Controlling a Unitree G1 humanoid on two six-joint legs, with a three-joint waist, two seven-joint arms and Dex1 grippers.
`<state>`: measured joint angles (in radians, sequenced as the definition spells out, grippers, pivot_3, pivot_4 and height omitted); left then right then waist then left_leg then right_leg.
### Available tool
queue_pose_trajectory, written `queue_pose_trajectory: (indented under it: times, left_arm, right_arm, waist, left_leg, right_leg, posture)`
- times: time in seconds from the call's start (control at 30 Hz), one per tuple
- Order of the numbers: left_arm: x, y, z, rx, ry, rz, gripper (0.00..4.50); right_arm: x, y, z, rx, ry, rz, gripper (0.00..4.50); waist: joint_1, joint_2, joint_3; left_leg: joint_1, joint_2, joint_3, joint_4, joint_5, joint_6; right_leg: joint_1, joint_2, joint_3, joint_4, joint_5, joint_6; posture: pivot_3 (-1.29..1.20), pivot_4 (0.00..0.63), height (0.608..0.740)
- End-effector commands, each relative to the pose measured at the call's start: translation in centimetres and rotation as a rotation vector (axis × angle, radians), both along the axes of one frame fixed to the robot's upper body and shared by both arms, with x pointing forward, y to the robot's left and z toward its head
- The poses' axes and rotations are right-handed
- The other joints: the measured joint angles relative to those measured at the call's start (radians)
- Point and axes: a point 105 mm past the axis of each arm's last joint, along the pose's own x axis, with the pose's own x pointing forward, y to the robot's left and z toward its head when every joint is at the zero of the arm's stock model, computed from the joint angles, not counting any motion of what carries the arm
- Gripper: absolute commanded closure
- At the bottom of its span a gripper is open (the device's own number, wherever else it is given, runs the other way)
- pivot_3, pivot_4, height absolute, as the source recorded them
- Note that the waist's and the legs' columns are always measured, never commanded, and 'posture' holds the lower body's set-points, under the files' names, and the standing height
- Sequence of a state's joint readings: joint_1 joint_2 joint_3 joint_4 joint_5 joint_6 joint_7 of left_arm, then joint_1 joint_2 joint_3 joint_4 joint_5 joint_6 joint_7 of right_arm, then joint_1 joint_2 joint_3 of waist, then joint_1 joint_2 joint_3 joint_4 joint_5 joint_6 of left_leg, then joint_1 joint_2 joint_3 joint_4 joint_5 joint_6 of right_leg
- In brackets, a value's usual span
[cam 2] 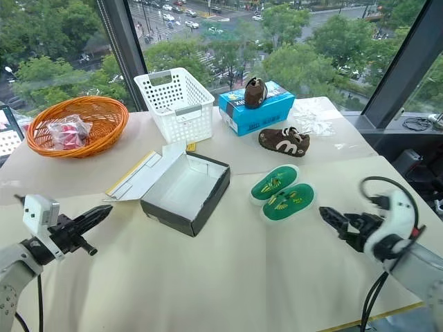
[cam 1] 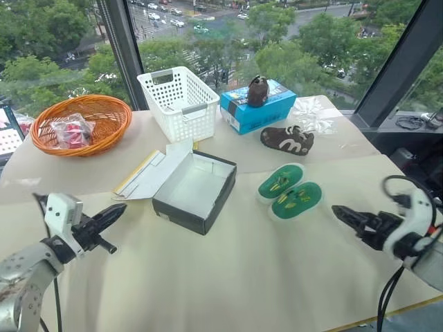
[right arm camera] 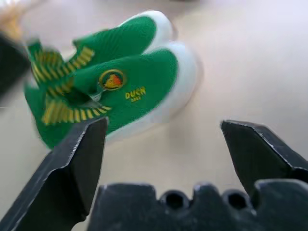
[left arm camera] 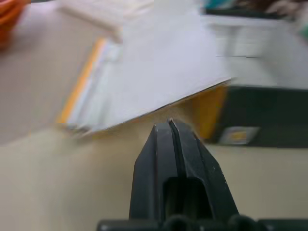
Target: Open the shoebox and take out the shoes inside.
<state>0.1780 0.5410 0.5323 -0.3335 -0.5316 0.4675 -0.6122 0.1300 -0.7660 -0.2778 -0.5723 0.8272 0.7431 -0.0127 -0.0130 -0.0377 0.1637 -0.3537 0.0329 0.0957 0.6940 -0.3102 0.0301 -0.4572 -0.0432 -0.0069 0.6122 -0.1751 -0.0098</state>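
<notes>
Shoebox (cam 1: 196,190) sits open mid-table, dark base w/ white inside, lid (cam 1: 154,173) flipped back flat to its left, yellow edge showing. Shoes (cam 1: 289,190) lie just right of the box, side by side, touching, soles down, green w/ yellow markings, white rims. Left tool (cam 1: 116,211) hovers near-left of the box, fingers pressed together, holding nothing. Right tool (right arm camera: 163,139) hovers near-right of the shoes, fingers spread wide apart, nothing between them. Far side of the table (cam 1: 228,277): orange basket (cam 1: 104,117) at left, white basket (cam 1: 180,100) centre, blue box (cam 1: 259,111) w/ one brown shoe (cam 1: 258,90) on top, another brown shoe (cam 1: 287,140) just in front of it.
</notes>
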Motion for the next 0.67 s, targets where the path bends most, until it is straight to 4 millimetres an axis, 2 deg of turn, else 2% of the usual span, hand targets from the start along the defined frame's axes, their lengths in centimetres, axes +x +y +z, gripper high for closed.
queue_pose_trajectory:
  times: [0.03,0.2,0.37,0.67]
  left_arm:
    - [-0.6,2.2,-0.9,0.037,-0.038,0.203,4.5]
    - [-2.1,3.7,-3.3,-0.001,-0.077,0.475,4.5]
    - [-2.3,1.4,-4.9,-0.01,-0.064,0.461,4.5]
    - [-1.8,0.1,-5.3,-0.003,-0.061,0.412,4.5]
  right_arm:
    - [-0.1,1.6,-0.1,-0.331,-0.198,-0.067,0.08]
    - [-1.9,0.6,-2.1,-0.455,-0.243,-0.25,0.08]
    - [-2.8,-0.1,-3.7,-0.487,-0.223,-0.298,0.08]
    - [-2.8,0.6,-4.9,-0.466,-0.203,-0.275,0.08]
  waist:
    - [0.003,0.0,-0.001]
    - [0.017,-0.001,-0.003]
    - [0.022,-0.008,-0.009]
    - [0.021,-0.007,-0.012]
  left_leg:
    - [0.0,-0.001,0.0,0.0,0.0,-0.001]
    - [-0.002,-0.003,0.001,0.001,-0.003,0.001]
    - [-0.001,-0.004,0.003,0.002,-0.006,0.006]
    - [0.0,-0.003,0.003,0.003,-0.006,0.007]
  right_leg:
    - [-0.002,0.0,0.0,0.0,0.0,0.0]
    - [-0.003,-0.003,0.001,-0.002,-0.001,0.001]
    - [-0.002,-0.008,0.0,-0.003,-0.004,0.0]
    - [0.0,-0.004,0.001,-0.001,-0.006,-0.003]
  posture:
    - [0.0,0.15,0.731]
    - [0.0,0.15,0.731]
    - [0.0,0.15,0.731]
    - [0.0,0.15,0.731]
